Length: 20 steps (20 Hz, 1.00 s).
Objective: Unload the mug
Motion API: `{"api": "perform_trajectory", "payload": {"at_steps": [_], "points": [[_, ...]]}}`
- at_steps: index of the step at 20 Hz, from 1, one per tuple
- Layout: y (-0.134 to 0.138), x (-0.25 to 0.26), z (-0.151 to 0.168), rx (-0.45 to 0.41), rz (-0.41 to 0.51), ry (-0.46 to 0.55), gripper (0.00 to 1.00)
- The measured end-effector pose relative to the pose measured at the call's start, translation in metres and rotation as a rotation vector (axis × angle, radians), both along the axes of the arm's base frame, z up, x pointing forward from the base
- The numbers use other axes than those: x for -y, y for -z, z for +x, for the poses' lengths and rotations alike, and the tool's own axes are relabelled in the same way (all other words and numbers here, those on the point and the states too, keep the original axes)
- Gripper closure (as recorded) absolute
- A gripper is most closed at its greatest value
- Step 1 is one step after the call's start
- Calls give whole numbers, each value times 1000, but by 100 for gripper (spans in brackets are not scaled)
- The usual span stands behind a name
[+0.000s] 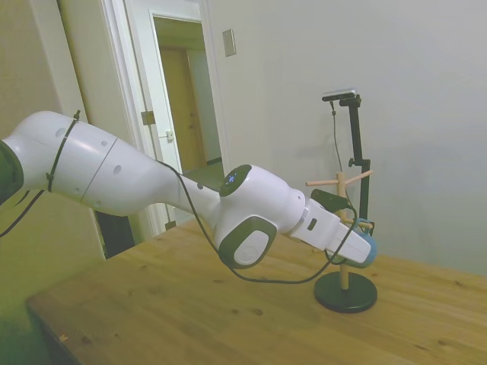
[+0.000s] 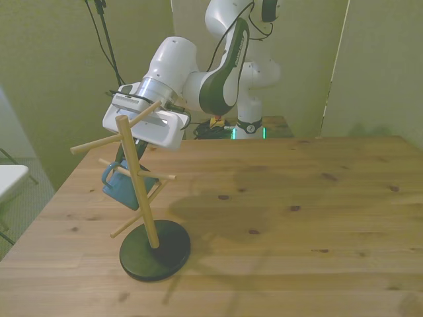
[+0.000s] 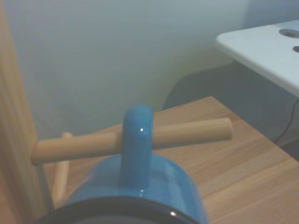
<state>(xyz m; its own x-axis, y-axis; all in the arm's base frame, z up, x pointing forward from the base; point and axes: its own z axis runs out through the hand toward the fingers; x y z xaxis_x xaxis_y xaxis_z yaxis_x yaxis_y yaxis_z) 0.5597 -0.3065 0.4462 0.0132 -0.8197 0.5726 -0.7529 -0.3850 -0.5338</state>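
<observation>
The small blue-teal enamel-style mug point(image 2: 123, 185) is hanging by its loop handle point(image 3: 136, 140) on a wooden peg point(image 3: 140, 139) of the pale wooden mug tree point(image 2: 137, 173) with the round black base point(image 2: 154, 250), toward the lower left of the front view and at the right of the side view. The white arm's gripper point(image 2: 125, 153) is reaching in right at the mug (its fingers are hidden behind the post and the wrist housing), so whether the jaws are apart or clamped on the mug I cannot tell.

The wrist view is showing the handle looped over the peg, with the dark rim point(image 3: 117, 211) close below. Judging by its look, the mug is likely being a light, rigid thing with a glossy, slippery glaze that could chip if knocked against the post. The wall at the rim seems the sounder hold, one finger inside and one outside; the handle has to slide off along the peg toward its free end.
</observation>
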Motion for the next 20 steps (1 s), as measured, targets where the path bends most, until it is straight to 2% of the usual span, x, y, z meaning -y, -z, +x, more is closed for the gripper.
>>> {"api": "perform_trajectory", "payload": {"at_steps": [20], "points": [[-20,13,-38,79,86,35,100]]}}
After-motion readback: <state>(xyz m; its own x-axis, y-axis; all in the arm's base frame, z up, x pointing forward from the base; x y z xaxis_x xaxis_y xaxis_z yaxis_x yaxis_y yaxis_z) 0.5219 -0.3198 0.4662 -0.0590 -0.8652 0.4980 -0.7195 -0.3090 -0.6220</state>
